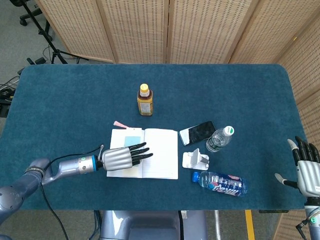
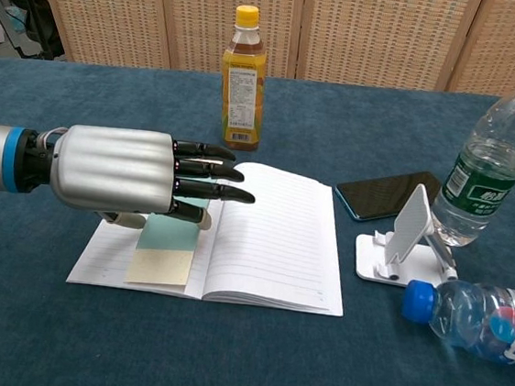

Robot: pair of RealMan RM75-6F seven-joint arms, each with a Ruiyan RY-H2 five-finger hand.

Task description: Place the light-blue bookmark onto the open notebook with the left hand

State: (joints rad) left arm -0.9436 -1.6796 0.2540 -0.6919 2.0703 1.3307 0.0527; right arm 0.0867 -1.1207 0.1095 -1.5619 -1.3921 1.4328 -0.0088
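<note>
The left hand's black fingers point(image 2: 206, 171) lie straight and slightly apart, stretched flat over the left page of the open notebook point(image 2: 271, 241), their tips reaching past the centre fold. The left hand point(image 2: 126, 175) holds the light-blue bookmark; its silver back faces up and it hangs just above the page. Whether any finger touches the paper cannot be told.

Under the hand lies the light-blue bookmark point(image 2: 172, 236), flat on the left page, its far end hidden by the palm in the chest view. In the head view its blue upper part point(image 1: 132, 140) shows near the top of the left page, and a pink tassel point(image 1: 119, 123) sticks out past the notebook's top left corner onto the blue table point(image 1: 65, 100). The near end of the bookmark is pale yellow.

Behind the notebook stands an amber tea bottle with a yellow cap point(image 2: 242, 76). To the right of the notebook lies a dark smartphone point(image 2: 386, 194), with a white phone stand point(image 2: 409, 238) in front of it. Just beside the stand is an upright clear water bottle with a green label point(image 2: 490, 158), and a blue-capped bottle point(image 2: 470, 319) lies on its side near the table's front edge.

The right hand point(image 1: 306, 170) is well apart at the table's right edge, fingers spread and holding nothing.
</note>
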